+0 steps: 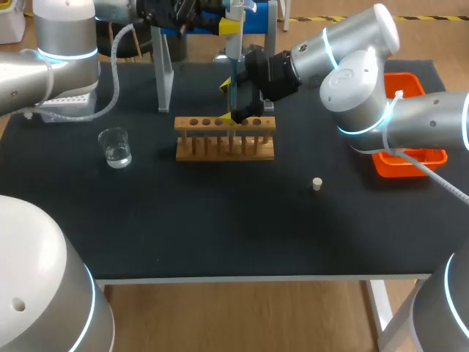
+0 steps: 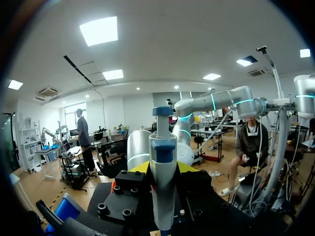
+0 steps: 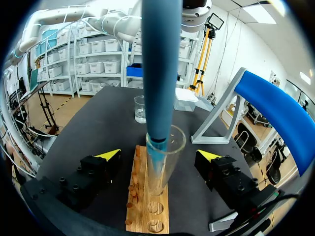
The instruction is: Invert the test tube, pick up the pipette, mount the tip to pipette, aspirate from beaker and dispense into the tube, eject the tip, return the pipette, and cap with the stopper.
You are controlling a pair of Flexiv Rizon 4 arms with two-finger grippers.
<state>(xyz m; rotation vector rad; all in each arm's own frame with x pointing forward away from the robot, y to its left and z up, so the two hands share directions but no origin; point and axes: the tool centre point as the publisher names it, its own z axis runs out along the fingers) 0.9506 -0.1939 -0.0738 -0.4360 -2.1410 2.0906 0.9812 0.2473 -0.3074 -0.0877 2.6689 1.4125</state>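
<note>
My left gripper is shut on the blue and white pipette and holds it upright above the wooden rack. The pipette's blue shaft comes down into the mouth of a clear test tube that stands in the rack. My right gripper is open, with one yellow-tipped finger on each side of the tube and apart from it. In the head view the right gripper sits just behind the rack. A glass beaker with water stands to the rack's left. A small white stopper lies to the right.
A grey pipette stand rises behind the rack's left end. A white tip box sits at the back left. An orange tray lies at the right, under my right arm.
</note>
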